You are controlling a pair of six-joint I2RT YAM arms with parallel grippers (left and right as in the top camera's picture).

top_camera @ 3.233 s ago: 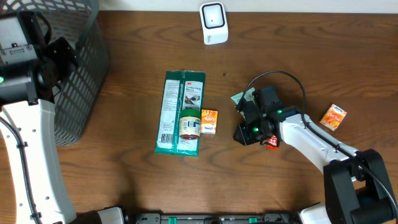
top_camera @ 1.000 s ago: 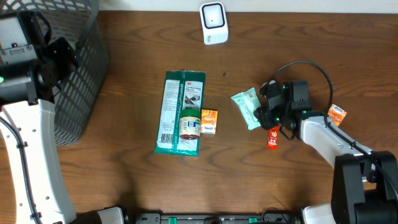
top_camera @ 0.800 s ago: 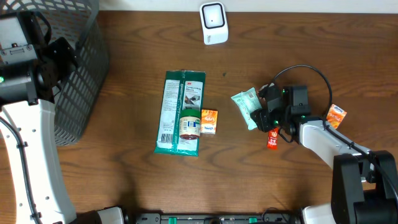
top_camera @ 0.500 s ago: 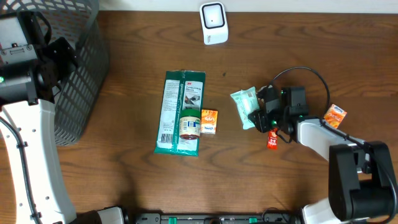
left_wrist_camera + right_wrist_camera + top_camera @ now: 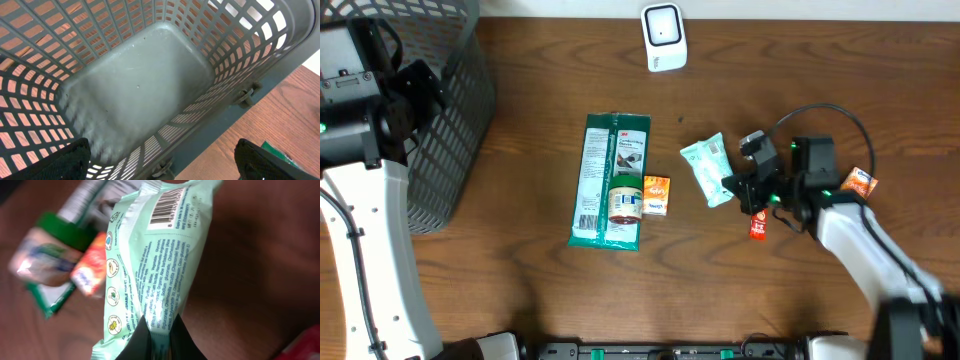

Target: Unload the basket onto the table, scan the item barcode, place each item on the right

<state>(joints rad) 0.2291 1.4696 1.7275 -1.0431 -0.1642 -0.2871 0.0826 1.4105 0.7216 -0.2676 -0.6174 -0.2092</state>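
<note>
Right pincer (image 5: 732,186) gripped the packet (image 5: 704,170); we had yet to bring its barcode (image 5: 167,207) to the scanner (image 5: 663,37). Left pincer (image 5: 167,157) gaped.

Wooden table (image 5: 520,285) bears basket (image 5: 460,120), scanner (image 5: 663,38), green packet (image 5: 601,180), orange carton (image 5: 656,196), red sachet (image 5: 758,226).

The left arm (image 5: 365,240) had a long white link with rounded edges, topped by black joint housings (image 5: 395,110) and a pale grey block (image 5: 340,55). A small green light (image 5: 324,128) glowed at its side. The right arm (image 5: 855,235) was likewise white, with a black wrist section (image 5: 805,160) and a thin black cable (image 5: 820,112) arching above it. The left end effector (image 5: 170,160) showed two matte black fingers (image 5: 70,160) with a rough surface. The right end effector (image 5: 152,335) had dark, tapering tips.
</note>
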